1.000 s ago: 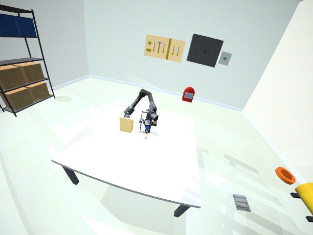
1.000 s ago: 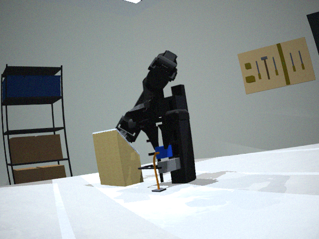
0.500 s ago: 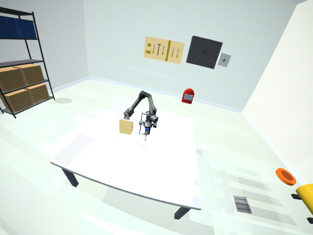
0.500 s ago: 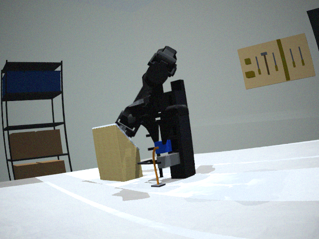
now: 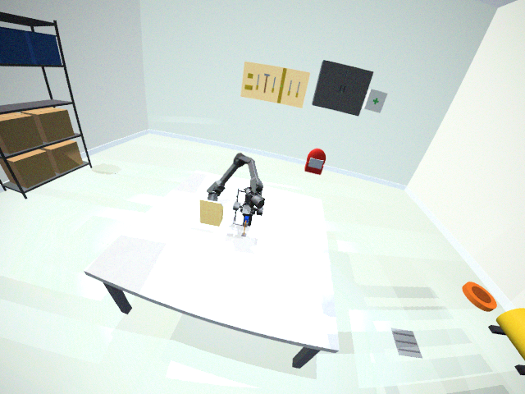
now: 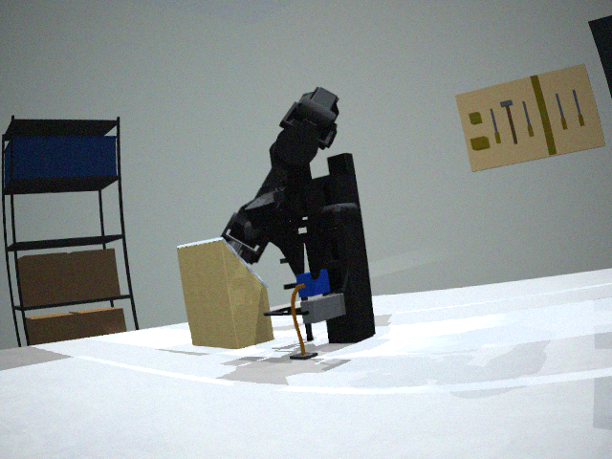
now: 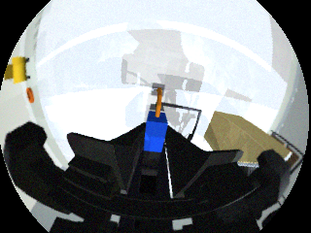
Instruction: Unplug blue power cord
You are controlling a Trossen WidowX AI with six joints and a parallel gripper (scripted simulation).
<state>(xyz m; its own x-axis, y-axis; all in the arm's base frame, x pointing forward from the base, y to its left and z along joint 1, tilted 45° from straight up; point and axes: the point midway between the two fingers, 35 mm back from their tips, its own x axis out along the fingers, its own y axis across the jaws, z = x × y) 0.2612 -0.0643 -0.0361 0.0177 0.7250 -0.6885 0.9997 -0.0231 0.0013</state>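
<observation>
The blue plug (image 5: 246, 219) (image 6: 314, 286) (image 7: 155, 133) sits just above a grey block (image 6: 323, 308), which looks like part of the strip, beside a tall black post (image 6: 357, 296). How deep the plug sits cannot be told. An orange cord (image 6: 297, 323) (image 7: 158, 103) runs from the plug's front down to a small dark plate (image 6: 302, 356) (image 7: 157, 86) on the table. My gripper (image 6: 310, 276) (image 7: 155, 126) points down and is shut on the blue plug, a finger on either side. The fingers hide part of the plug, and the hand hides what lies behind it.
A tan block with a slanted top (image 5: 210, 213) (image 6: 212, 296) (image 7: 235, 136) stands on the table (image 5: 245, 288) beside the arm. A thin dark frame (image 7: 182, 106) stands between it and the plug, close to my fingers. Shelves and wall tools are far off.
</observation>
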